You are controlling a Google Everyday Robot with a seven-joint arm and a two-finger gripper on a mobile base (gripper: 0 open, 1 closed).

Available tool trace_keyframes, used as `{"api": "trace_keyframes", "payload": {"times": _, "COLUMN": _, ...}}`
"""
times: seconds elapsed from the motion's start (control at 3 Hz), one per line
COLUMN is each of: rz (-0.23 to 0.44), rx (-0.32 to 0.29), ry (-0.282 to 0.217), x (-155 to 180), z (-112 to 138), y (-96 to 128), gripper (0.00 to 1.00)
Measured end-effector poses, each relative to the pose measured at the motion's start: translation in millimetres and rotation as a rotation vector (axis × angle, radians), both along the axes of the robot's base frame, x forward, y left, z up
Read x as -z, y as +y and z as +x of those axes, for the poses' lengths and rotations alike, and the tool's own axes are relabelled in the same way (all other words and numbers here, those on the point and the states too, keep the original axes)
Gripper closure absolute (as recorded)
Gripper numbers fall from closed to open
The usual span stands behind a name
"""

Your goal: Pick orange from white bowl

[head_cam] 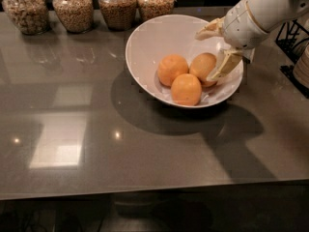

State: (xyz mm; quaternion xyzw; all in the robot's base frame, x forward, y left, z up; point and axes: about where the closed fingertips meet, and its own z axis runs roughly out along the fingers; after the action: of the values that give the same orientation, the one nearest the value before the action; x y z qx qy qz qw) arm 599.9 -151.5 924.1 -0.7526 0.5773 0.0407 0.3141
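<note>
A grey, glossy bench fills most of the view, with pale patches of light reflected on its left half; a white arm reaches in from the upper right corner; below it sits the white bowl, wide and slanted, its rim higher on the left, casting a dark shadow on the bench in front; four glass jars of dry goods stand in a row along the back edge, just behind the bowl; three oranges lie close together in the bowl's front half; two deeper-coloured oranges sit to the left and front; the orange, paler and duller, lies at the right, touching both; the tool hangs over the bowl's right side, its two cream fingers spread wide apart and gripping nothing; one finger points over the bowl's rear right, the other slants down across the pale orange's right edge; whether it touches the fruit cannot be told.
</note>
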Motion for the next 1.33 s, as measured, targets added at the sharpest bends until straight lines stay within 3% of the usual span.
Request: {"api": "trace_keyframes", "payload": {"times": 1.33, "rz": -0.085, "rx": -0.061, "ry": 0.054, "x": 44.0, "z": 7.2, "y": 1.3, "gripper": 0.27}}
